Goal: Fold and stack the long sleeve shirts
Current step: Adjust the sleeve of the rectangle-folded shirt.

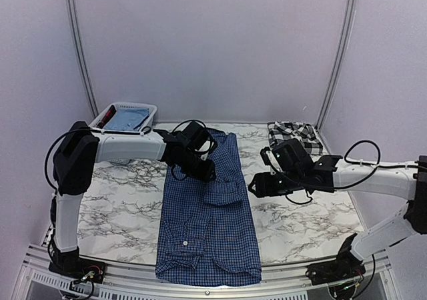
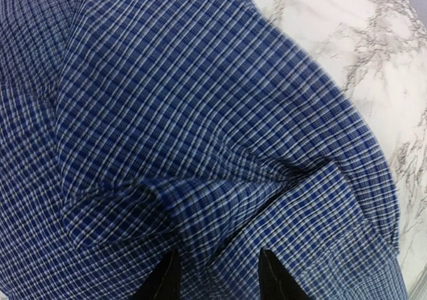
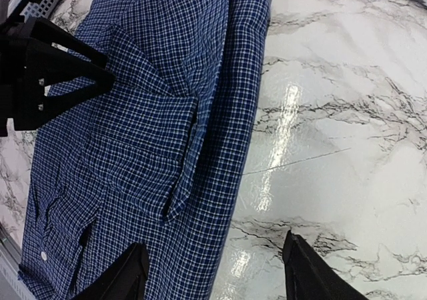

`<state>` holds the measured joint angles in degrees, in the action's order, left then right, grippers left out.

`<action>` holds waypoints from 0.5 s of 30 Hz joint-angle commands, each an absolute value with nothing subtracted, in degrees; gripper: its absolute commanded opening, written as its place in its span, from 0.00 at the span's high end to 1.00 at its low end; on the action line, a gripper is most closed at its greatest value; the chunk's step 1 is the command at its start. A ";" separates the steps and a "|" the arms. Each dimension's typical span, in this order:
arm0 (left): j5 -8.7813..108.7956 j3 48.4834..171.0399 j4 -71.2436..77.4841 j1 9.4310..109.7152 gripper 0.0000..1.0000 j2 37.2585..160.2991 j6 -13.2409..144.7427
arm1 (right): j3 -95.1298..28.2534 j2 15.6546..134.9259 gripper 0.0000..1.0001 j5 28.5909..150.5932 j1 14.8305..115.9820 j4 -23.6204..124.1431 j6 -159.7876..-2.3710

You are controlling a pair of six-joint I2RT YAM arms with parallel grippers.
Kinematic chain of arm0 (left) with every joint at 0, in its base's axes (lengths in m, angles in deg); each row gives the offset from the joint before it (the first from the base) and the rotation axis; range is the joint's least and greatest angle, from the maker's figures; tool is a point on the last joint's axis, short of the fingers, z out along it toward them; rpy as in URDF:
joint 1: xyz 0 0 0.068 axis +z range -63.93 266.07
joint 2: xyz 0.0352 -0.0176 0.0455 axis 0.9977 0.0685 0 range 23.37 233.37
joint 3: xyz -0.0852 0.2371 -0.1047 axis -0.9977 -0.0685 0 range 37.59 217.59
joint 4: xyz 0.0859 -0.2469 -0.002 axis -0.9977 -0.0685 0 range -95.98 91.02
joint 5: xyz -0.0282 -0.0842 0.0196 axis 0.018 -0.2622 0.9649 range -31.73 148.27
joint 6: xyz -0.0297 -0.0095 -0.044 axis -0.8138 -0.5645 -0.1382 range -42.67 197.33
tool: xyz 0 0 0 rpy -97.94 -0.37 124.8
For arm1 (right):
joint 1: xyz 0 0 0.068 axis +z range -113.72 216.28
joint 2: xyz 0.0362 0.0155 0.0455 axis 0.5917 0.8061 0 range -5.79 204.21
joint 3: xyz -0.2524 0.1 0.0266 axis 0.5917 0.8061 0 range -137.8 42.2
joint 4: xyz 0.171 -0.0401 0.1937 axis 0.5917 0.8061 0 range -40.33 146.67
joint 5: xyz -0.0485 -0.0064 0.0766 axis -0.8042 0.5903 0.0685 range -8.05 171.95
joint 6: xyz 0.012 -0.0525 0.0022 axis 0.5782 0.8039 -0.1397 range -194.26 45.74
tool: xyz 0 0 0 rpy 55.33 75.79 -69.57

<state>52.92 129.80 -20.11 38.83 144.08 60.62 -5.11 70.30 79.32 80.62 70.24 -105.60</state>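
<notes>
A dark blue checked shirt point(image 1: 208, 230) lies as a long folded strip down the middle of the marble table point(image 1: 120, 207), with a sleeve point(image 1: 225, 188) folded across it. My left gripper point(image 1: 204, 171) is moving above the middle of its upper part. In the left wrist view its fingers point(image 2: 163, 281) stand apart, with a raised ridge of the blue cloth point(image 2: 200, 200) between them. My right gripper point(image 1: 256, 185) hangs open just off the shirt's right edge point(image 3: 243, 133), over bare marble, holding nothing. The black-and-white plaid shirt point(image 1: 294, 134) lies folded at the back right.
A white slatted basket point(image 1: 148, 111) holding light blue cloth stands at the back left. Pale walls close in the table on three sides. A metal rail point(image 1: 200, 288) runs along the near edge by the arm bases.
</notes>
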 commanded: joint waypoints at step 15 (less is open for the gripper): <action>42.69 114.58 -9.08 38.29 0.57 136.44 41.19 | -10.10 83.63 0.51 90.12 80.14 59.85 -106.56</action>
